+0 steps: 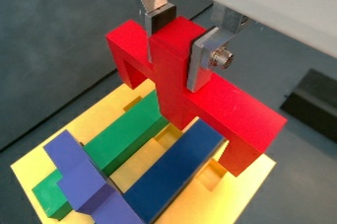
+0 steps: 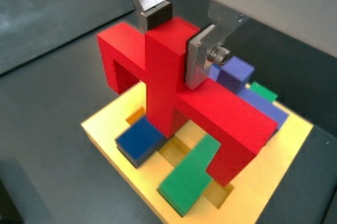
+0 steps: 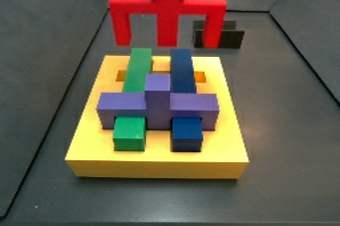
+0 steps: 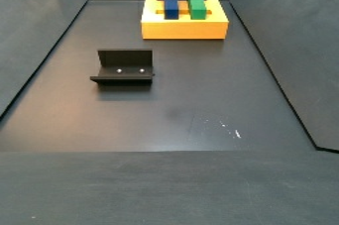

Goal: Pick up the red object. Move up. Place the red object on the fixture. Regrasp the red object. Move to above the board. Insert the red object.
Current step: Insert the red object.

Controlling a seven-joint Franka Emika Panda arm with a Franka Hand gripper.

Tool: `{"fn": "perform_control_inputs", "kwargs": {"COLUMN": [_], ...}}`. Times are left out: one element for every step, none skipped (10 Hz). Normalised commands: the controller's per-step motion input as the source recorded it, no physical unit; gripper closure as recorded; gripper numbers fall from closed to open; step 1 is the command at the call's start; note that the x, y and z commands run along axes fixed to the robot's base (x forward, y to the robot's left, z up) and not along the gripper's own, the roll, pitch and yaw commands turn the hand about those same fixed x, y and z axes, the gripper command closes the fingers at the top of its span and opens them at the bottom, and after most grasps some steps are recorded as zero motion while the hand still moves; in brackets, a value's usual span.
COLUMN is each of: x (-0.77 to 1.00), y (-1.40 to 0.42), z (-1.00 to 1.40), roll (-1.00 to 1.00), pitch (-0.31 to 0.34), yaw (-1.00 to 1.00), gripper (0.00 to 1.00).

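Observation:
My gripper (image 1: 180, 38) is shut on the upright stub of the red object (image 1: 171, 85), one silver finger on each side of the stub; both wrist views show this grip (image 2: 178, 36). The red object (image 3: 166, 9) hangs level just over the far end of the yellow board (image 3: 153, 155), with its long bar crosswise and its two end legs pointing down. Green (image 1: 125, 134), blue (image 1: 178, 169) and purple (image 1: 79, 174) blocks sit interlocked on the board. The black fixture (image 4: 123, 67) stands bare on the floor, apart from the board (image 4: 185, 29).
Dark walls enclose the grey floor (image 4: 172, 120) on all sides. In a side view the fixture (image 3: 220, 37) sits behind the board near the back wall. A dark shape (image 1: 316, 95) lies on the floor beyond the board.

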Motion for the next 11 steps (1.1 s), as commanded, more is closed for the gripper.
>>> {"fn": "perform_control_inputs", "kwargs": {"x": [-0.27, -0.17, 0.07, 0.29, 0.23, 0.11, 0.10, 0.00, 0.00, 0.00, 0.11], "y": [-0.23, -0.15, -0.04, 0.00, 0.00, 0.00, 0.00, 0.00, 0.00, 0.00, 0.00], "z": [-0.63, -0.50, -0.23, -0.15, -0.17, -0.15, -0.17, -0.22, -0.25, 0.00, 0.19], "roll": [0.36, 0.30, 0.16, 0.12, 0.06, 0.02, 0.01, 0.02, 0.02, 0.00, 0.00], "pitch": [0.000, 0.000, 0.009, 0.083, 0.094, 0.046, 0.013, 0.000, 0.000, 0.019, 0.107], "yaw": [0.12, 0.17, 0.15, 0.03, 0.00, 0.00, 0.00, 0.00, 0.00, 0.00, 0.00], "gripper": [1.00, 1.00, 1.00, 1.00, 1.00, 1.00, 1.00, 1.00, 1.00, 1.00, 1.00]}}
